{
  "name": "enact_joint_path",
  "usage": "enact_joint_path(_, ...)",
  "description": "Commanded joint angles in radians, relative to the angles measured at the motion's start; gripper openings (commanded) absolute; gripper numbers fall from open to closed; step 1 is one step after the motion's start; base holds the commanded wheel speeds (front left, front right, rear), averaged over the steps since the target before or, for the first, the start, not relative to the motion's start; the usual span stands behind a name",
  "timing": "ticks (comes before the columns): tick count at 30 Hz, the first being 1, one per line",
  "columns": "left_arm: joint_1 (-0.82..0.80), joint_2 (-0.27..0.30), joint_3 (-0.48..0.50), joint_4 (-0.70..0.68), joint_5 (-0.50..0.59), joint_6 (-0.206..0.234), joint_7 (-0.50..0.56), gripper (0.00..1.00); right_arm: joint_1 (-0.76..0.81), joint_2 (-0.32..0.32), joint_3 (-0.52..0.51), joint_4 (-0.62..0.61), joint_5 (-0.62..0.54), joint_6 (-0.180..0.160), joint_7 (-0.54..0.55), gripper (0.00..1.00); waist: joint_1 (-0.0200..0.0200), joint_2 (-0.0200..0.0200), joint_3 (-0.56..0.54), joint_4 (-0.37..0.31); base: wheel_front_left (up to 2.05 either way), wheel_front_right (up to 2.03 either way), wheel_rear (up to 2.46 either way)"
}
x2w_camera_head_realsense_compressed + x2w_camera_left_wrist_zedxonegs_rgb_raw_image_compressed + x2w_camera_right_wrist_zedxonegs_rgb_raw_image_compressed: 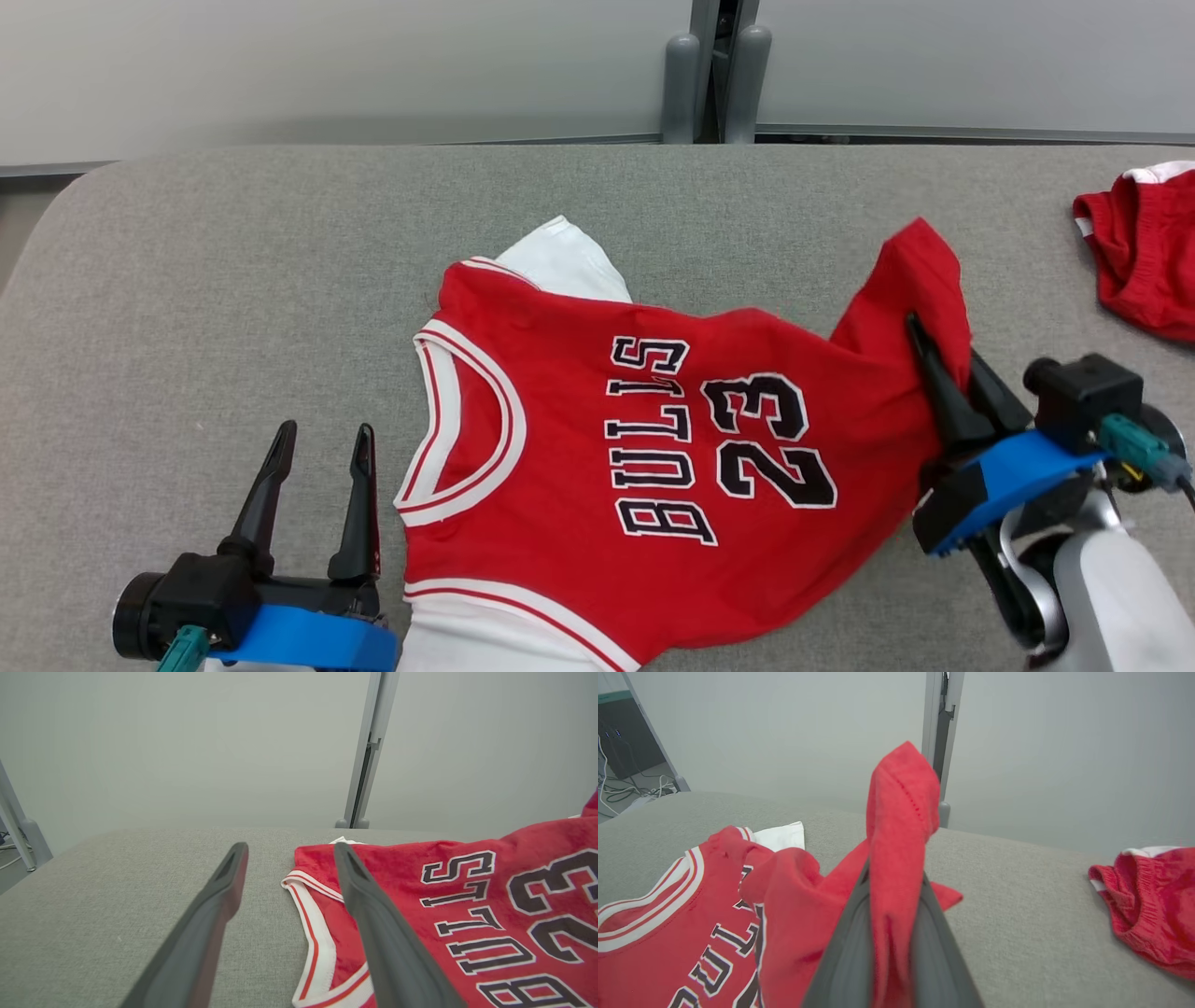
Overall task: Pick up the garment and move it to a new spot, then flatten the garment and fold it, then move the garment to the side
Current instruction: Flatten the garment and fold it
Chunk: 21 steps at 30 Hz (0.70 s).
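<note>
Red garment (597,448) lies spread on the worktop (187,280); right jaws are clamped on its lifted right corner; left jaws stand wide apart, empty, just left of its collar.

The left side of the table (187,243) and the strip along its far edge are bare, so there is room to pass there. The jersey (560,448) covers the middle down to the near edge, and the shorts (1144,261) lie at the right edge, with a bare gap between the two. A post (679,89) stands just behind the far edge.
</note>
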Motion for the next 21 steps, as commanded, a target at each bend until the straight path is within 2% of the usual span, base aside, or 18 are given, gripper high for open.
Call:
enact_joint_path(1,0.012,0.003,0.003,-0.005,-0.006,0.003,-0.003,1.0,0.061,0.023,-0.023,-0.056,-0.015,0.0,0.021,0.0,0.0,0.0,0.002,-0.004,0.0,0.0,0.0)
enact_joint_path(6,0.01,0.003,0.008,-0.004,-0.004,0.002,-0.003,1.0,0.135,0.042,-0.05,-0.173,-0.04,0.0,0.082,0.0,0.0,0.0,0.01,-0.015,0.0,0.0,0.0)
enact_joint_path(11,-0.01,0.003,-0.004,0.001,-0.005,-0.002,-0.003,1.0,0.098,0.054,-0.057,-0.188,-0.05,0.0,0.109,0.0,0.0,0.0,0.016,-0.011,0.0,0.0,0.0)
enact_joint_path(14,-0.018,0.003,-0.011,0.004,-0.005,-0.004,-0.003,1.0,0.046,0.049,-0.052,-0.129,-0.056,0.0,0.101,0.0,0.0,0.0,0.023,-0.003,0.0,0.0,0.0)
enact_joint_path(21,-0.037,0.003,-0.023,0.01,-0.007,-0.008,-0.003,1.0,-0.112,0.05,-0.047,0.125,-0.076,0.0,0.06,0.0,0.0,0.0,0.043,0.021,0.0,0.0,0.0)
